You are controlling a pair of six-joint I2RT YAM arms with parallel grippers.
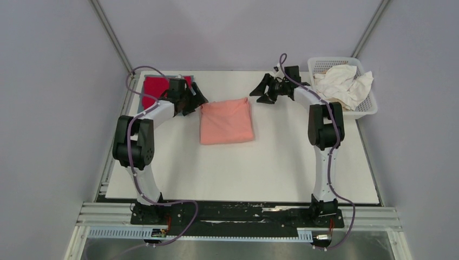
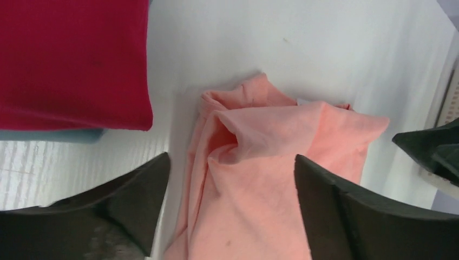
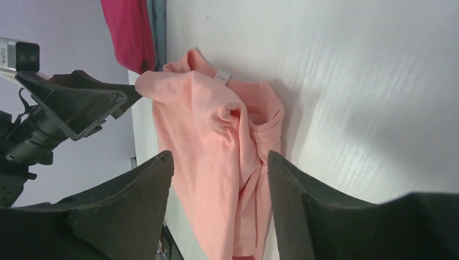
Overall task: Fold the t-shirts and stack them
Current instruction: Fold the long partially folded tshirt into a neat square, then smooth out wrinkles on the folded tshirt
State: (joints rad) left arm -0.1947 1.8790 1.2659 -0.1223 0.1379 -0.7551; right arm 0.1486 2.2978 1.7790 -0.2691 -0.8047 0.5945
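T-shirt of salmon-pink cloth, folded, lies on your white table. Left pincer gapes empty just beside its left edge; right pincer, spread and empty, hangs near its far right corner. Folded red cloth t-shirt sits beyond its far-left corner.

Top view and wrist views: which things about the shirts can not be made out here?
- Grey-blue shirt: only a strip shows in the left wrist view; the red shirt covers the rest.
- White cloth in the basket, top view: crumpled together, so the count of shirts is unclear.
- Pink shirt, right wrist view: one end cut off by the bottom edge and the right gripper.
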